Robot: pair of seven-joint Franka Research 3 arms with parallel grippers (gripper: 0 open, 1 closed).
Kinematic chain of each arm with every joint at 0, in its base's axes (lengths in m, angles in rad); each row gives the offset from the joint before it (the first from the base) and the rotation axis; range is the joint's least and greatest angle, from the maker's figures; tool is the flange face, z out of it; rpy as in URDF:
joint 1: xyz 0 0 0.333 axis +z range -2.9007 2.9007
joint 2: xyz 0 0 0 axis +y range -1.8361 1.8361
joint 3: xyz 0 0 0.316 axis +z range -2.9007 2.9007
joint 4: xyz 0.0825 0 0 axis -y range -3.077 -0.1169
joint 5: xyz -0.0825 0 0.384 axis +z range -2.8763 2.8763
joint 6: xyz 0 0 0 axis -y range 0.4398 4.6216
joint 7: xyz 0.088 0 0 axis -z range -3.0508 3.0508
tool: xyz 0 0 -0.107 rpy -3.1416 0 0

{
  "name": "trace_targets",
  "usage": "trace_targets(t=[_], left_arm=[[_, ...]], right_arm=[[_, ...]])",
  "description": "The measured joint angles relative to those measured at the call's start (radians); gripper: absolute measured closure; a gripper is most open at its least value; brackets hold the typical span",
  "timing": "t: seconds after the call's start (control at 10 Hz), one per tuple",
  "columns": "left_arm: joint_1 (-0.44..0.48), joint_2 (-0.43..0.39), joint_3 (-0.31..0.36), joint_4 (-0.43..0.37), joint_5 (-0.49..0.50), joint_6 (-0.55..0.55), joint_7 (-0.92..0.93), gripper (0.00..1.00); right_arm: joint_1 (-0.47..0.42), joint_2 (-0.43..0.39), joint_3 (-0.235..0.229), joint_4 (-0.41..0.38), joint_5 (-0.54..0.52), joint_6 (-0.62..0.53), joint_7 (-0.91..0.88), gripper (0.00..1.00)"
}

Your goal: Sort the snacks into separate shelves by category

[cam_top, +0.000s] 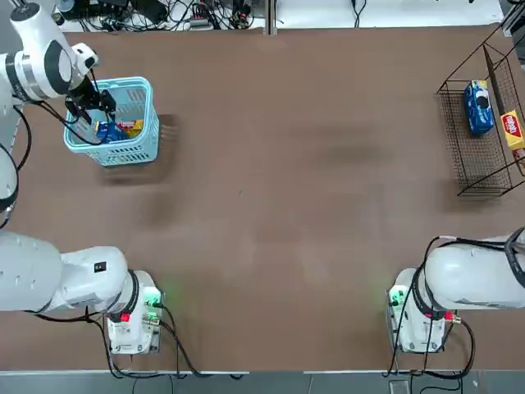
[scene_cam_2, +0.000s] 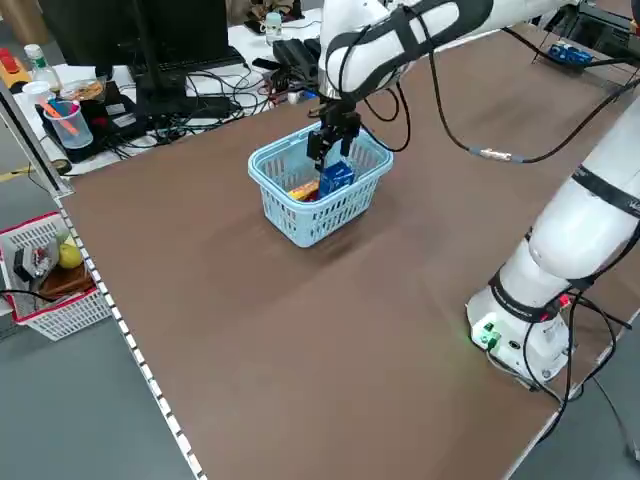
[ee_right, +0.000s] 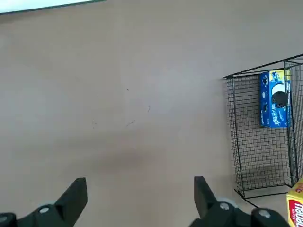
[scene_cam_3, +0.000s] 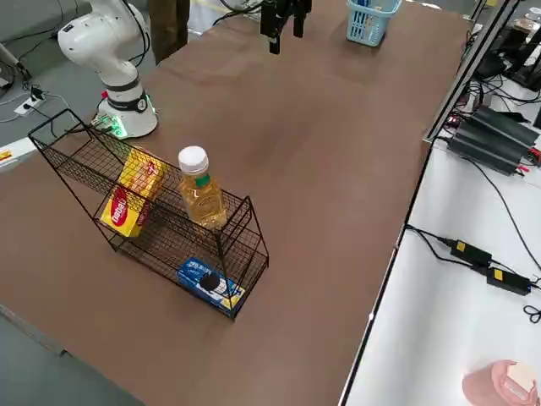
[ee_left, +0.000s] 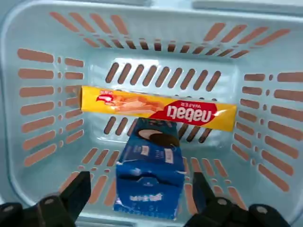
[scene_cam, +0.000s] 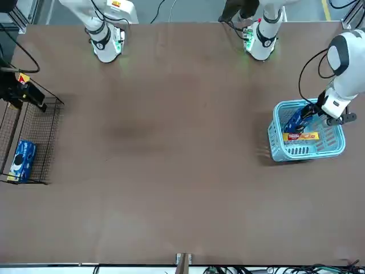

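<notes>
My left gripper [ee_left: 139, 183] [cam_top: 97, 111] reaches down into the light-blue basket [cam_top: 141, 148]. Its fingers stand open on either side of an upright blue packet [ee_left: 149, 177], with a gap on each side. Behind that packet a yellow-orange wafer packet [ee_left: 156, 106] lies flat on the basket floor. The black wire shelves [cam_top: 480, 160] stand at the right edge, holding a blue packet [cam_top: 478, 107] and a yellow-orange packet [cam_top: 513, 130]. Raised high over the table, my right gripper [ee_right: 139, 189] [scene_cam_3: 284, 38] is open and holds nothing.
A bottle of yellow liquid with a white cap [scene_cam_3: 201, 190] stands in the rack [scene_cam_3: 241, 245] beside the packets. Cables and equipment lie beyond the far table edge [cam_top: 164, 12]. Both arm bases [cam_top: 131, 316] sit at the near edge.
</notes>
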Motion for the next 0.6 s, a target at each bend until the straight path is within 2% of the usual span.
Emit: trace_targets(t=[0.6], left_arm=[[0.002, 0.0, -0.009, -0.006, -0.005, 0.007, 0.022, 0.05]], right_arm=[[0.009, 0.0, 0.0, -0.001, 0.0, 0.0, 0.0, 0.0]])
